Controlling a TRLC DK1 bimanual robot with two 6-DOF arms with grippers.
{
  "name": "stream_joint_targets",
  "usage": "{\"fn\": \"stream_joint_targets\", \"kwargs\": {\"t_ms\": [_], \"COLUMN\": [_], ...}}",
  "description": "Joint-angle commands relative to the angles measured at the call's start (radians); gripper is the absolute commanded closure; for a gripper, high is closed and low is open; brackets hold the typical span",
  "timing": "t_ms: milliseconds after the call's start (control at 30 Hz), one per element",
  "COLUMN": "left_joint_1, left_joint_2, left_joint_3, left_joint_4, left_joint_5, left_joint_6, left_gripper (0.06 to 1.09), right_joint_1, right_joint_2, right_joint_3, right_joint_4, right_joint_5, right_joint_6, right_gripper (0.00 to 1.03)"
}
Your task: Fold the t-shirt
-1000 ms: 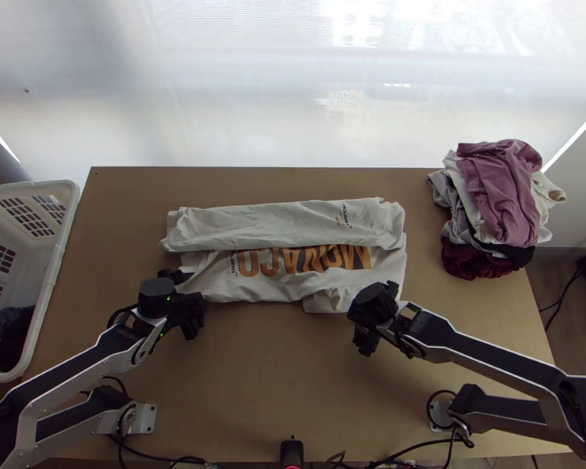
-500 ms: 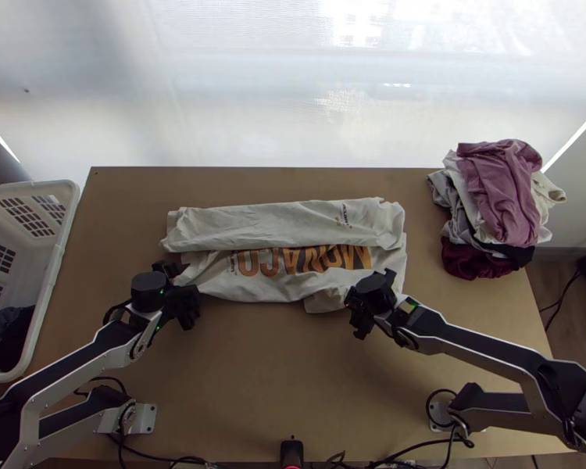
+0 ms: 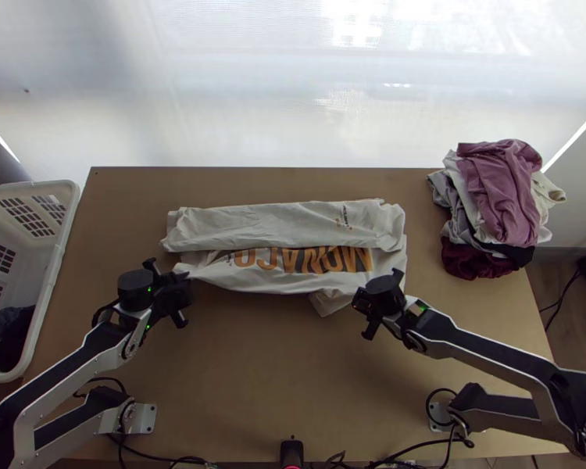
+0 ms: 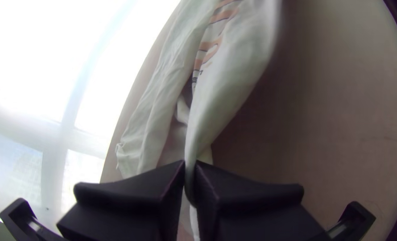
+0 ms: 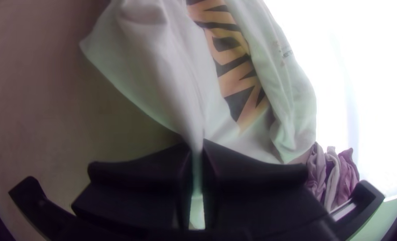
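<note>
The cream t-shirt (image 3: 277, 227) lies across the table with its far part folded over in a long strip, the orange and dark lettering bare beside it. My left gripper (image 3: 182, 293) is at the shirt's near left corner; in the left wrist view the left gripper (image 4: 189, 178) is shut on a lifted edge of the shirt (image 4: 225, 89). At the near right corner is my right gripper (image 3: 371, 309). Seen from its wrist, the right gripper (image 5: 197, 165) pinches the shirt (image 5: 163, 76), whose near edge hangs raised between both grippers, a flap dangling close by.
A pile of clothes (image 3: 500, 195) in pink, grey, white and dark red sits at the table's far right corner. At the left stands a white laundry basket (image 3: 47, 289) with dark cloth inside. Bare wood (image 3: 269, 367) lies on the near side of the shirt.
My left gripper has moved left and slightly up the picture, and the right gripper has shifted a little up. The shirt's near edge between them has risen and drawn straighter.
</note>
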Motion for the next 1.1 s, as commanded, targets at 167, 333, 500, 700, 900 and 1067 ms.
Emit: {"fn": "stream_joint_targets", "kwargs": {"t_ms": [167,333,500,700,900,1067], "left_joint_1": [0.044,0.044,0.036,-0.021,-0.03,-0.016], "left_joint_2": [-0.263,-0.45,-0.633,-0.731,-0.508,-0.215], "left_joint_3": [-0.015,0.008,0.02,0.08,0.227,0.414], "left_joint_4": [-0.267,-0.481,-0.684,-0.837,-0.753,-0.664], "left_joint_5": [0.042,0.062,0.079,0.079,0.081,0.118], "left_joint_6": [-0.004,0.011,0.007,-0.088,-0.219,-0.311], "left_gripper": [1.0,1.05,1.05,1.05,1.05,1.05], "right_joint_1": [0.032,0.028,0.026,0.034,0.008,-0.072], "right_joint_2": [-0.275,-0.372,-0.426,-0.466,-0.377,-0.229], "right_joint_3": [-0.022,-0.022,0.002,0.105,0.291,0.407], "right_joint_4": [-0.264,-0.399,-0.496,-0.679,-0.735,-0.703], "right_joint_5": [-0.006,-0.033,-0.079,-0.218,-0.272,-0.326], "right_joint_6": [0.03,0.041,0.084,0.19,0.222,0.199], "right_gripper": [1.0,1.0,1.0,1.0,1.0,1.0]}}
